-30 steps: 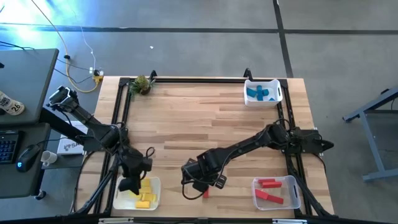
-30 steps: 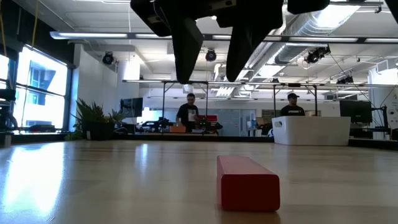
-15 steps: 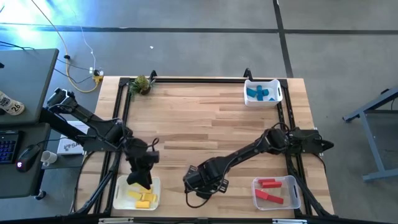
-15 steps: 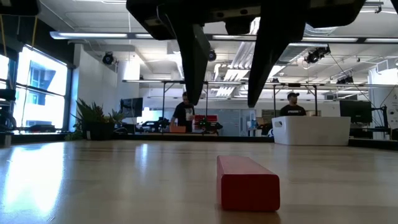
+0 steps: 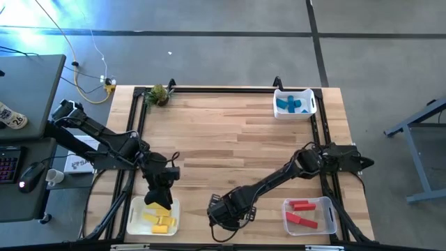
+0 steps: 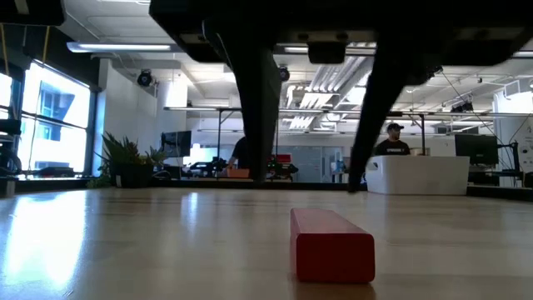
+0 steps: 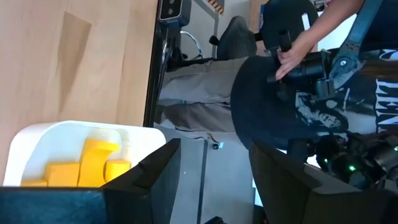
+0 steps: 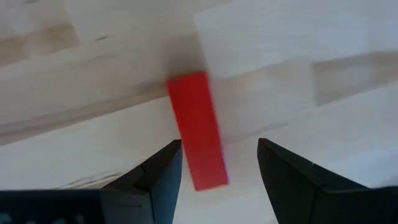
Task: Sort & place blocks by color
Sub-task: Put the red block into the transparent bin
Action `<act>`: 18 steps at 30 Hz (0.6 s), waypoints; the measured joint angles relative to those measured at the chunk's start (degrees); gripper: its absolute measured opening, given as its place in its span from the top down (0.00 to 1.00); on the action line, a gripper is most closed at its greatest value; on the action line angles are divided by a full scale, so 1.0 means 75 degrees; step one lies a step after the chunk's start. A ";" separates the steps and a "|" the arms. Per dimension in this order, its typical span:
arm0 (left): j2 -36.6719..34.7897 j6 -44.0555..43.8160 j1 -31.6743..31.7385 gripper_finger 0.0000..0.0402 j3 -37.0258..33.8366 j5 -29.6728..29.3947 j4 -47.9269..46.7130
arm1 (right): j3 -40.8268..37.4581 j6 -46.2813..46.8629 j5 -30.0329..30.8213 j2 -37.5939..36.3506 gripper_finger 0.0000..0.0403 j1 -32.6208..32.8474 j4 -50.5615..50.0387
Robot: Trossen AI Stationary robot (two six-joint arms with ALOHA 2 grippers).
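Nearly done: yellows, blues, most reds binned; my right gripper, fingers apart, hangs over last red bar; left gripper open w/ nothing in it.

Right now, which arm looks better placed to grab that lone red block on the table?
The right arm: its open gripper hangs directly over the red block, fingers either side. The left gripper is open above the yellow bin, farther away.

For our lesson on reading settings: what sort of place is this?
Probably a robotics lab or open workshop: exposed ceiling ducts, people at benches behind, and a framed wooden worktable with white plastic sorting bins.
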 joint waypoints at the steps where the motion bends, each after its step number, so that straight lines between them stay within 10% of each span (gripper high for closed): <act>1: 0.0000 0.0015 0.0000 0.56 0.0000 0.0005 0.0000 | 0.0000 0.0003 0.0031 0.0052 0.52 0.0026 -0.0024; 18: 0.0000 0.0278 -0.0006 0.56 0.0000 -0.0008 -0.0001 | 0.0036 0.0530 -0.0033 0.0577 0.52 -0.0025 -0.0048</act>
